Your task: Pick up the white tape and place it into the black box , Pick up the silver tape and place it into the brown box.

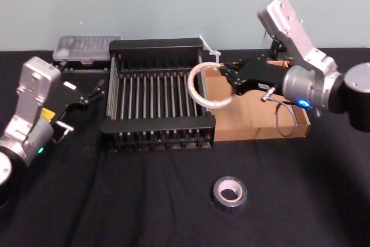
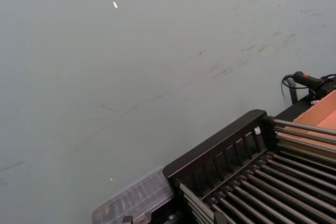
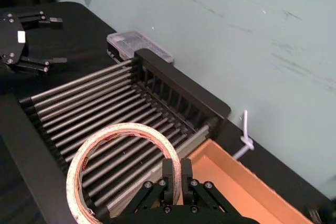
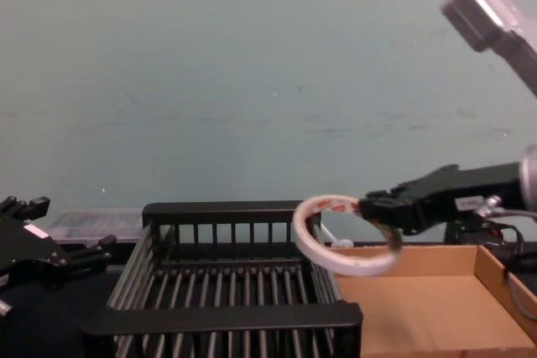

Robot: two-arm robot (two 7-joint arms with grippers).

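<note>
A: White tape (image 4: 336, 259)?
B: In the air, tilted, over the right edge of the black slatted basket (image 1: 156, 126). Right gripper (image 1: 229, 85) fingers pinch its band.
A: Step?
B: Carrying it to the drop. Next, I reckon: shift left past the rim, lower, release.
A: Silver tape (image 1: 219, 198)?
B: Flat on the counter (image 1: 144, 201) in front, untouched. It goes into the cardboard tray (image 1: 254, 122) afterwards. Left gripper (image 3: 59, 41) is parked left of the basket, fingers spread.
</note>
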